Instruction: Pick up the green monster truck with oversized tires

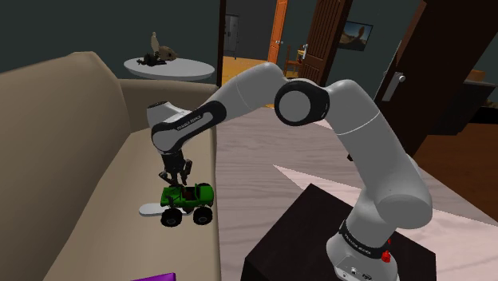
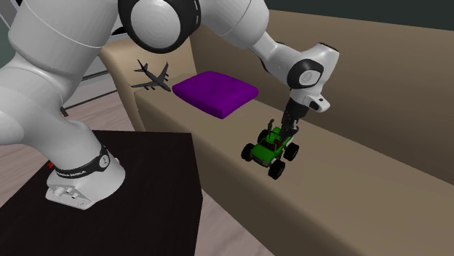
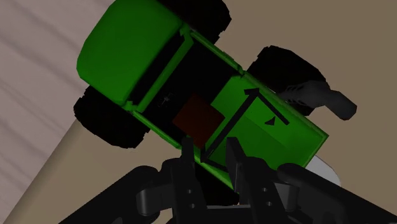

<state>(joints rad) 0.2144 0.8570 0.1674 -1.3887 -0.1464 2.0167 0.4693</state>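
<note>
Directly below the gripper [image 1: 177, 182], the truck [image 1: 188, 203] was at the front edge of the sofa [image 1: 120, 184] seat, its green body tilted. The fingers [image 3: 186, 156] stood narrow, clasping the rim of its rear bed between them. Whether it rested on the seat or hung just clear could not be told.

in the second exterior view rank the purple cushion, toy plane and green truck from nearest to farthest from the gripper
Measured from the gripper:
1. green monster truck, clasped right at the fingertips, near the sofa seat's front edge.
2. purple cushion, along the seat toward that view's left.
3. toy plane, beyond the cushion, farther left again.
</note>
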